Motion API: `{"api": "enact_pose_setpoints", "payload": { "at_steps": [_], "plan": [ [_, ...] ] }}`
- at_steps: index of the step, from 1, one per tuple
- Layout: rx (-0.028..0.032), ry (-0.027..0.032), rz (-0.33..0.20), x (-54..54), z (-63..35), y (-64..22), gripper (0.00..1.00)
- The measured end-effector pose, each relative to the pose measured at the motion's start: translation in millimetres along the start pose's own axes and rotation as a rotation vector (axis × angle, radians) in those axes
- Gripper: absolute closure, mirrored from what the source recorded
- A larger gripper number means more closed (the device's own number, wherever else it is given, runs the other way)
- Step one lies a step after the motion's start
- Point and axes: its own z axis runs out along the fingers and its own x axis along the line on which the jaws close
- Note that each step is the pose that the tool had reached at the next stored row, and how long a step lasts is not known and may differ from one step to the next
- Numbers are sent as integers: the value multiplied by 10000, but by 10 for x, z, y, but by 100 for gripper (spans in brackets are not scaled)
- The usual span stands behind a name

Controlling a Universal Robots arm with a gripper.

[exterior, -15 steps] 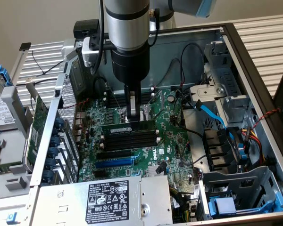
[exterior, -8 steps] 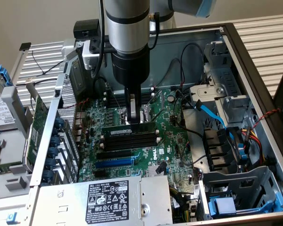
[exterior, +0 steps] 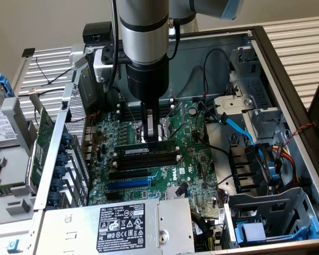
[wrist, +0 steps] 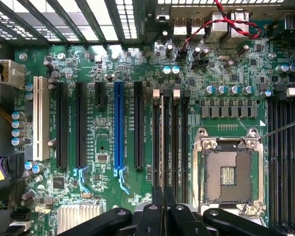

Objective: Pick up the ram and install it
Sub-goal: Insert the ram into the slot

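The ram (exterior: 143, 151) is a long thin stick with a white label. It stands on edge, level, in the bank of black memory slots (exterior: 149, 158) at the middle of the green motherboard (exterior: 194, 170). My gripper (exterior: 150, 137) points straight down over the stick's middle, its fingers shut on the top edge. In the wrist view the two black fingertips (wrist: 157, 206) are closed on the stick at my gripper (wrist: 163, 199), in line with the memory slots (wrist: 179, 142) beside the bare CPU socket (wrist: 228, 169).
The case is open from above. A power supply (exterior: 133, 226) sits at the front and a drive cage (exterior: 276, 218) at the exterior view's right, with a blue cable (exterior: 236, 127) and loose wires over the board. A green expansion card (exterior: 42, 133) stands outside the case wall.
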Motion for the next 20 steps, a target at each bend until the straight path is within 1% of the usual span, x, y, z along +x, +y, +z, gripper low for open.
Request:
{"api": "enact_pose_setpoints", "payload": {
  "at_steps": [6,16,20],
  "plan": [
    [38,-4,-1,5,8,6,87],
    [44,-5,1,30,28,8,87],
    [79,-6,0,30,43,9,87]
  ]
}}
